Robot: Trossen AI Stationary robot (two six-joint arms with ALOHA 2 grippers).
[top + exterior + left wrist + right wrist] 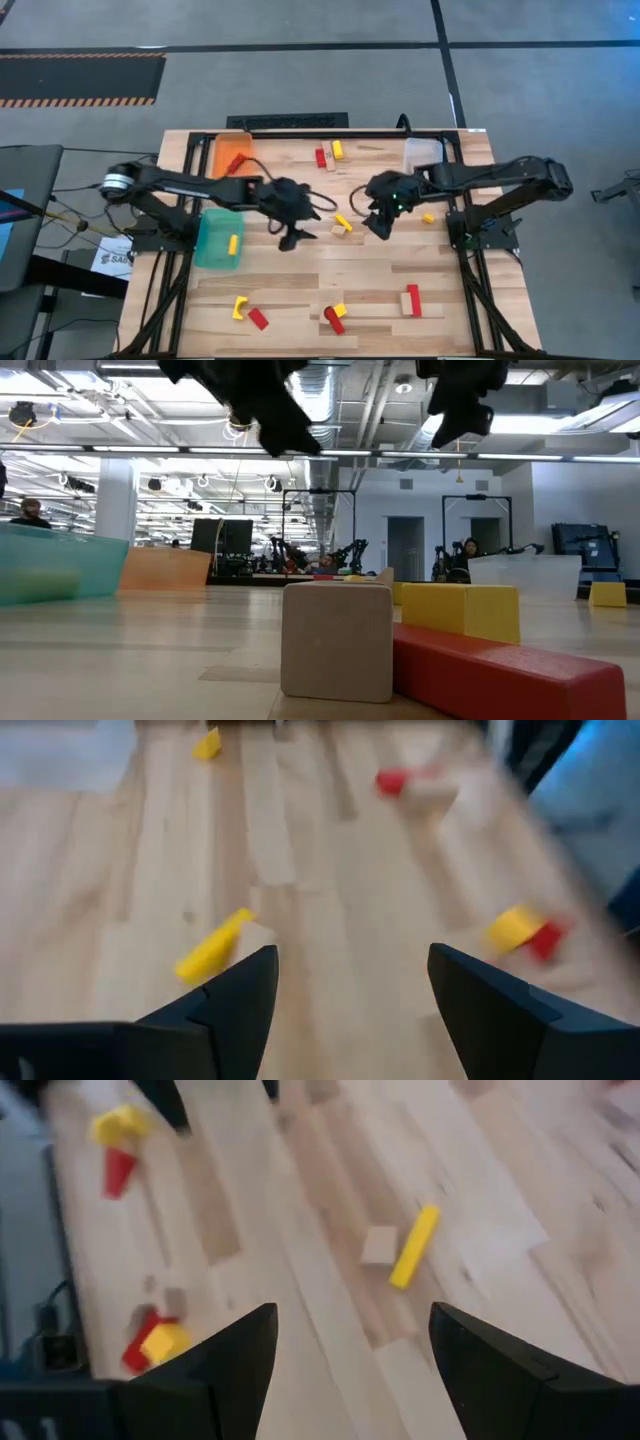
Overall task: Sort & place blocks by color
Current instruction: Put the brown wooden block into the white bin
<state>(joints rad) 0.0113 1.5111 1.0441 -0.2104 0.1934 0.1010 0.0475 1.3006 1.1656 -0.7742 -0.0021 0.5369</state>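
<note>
Red, yellow and pale wood blocks lie scattered on the table. A yellow bar and a wood cube lie at mid-table between my two grippers; both also show in the right wrist view, the bar and the cube. My left gripper hangs open above the table just left of them, nothing between its fingers. My right gripper hangs open just right of them, also empty. A yellow block lies in the teal bin.
An orange bin stands at the far left and a clear bin at the far right. A red block and a yellow one lie near the far edge. Several more blocks lie along the near edge, and a yellow one by the right arm.
</note>
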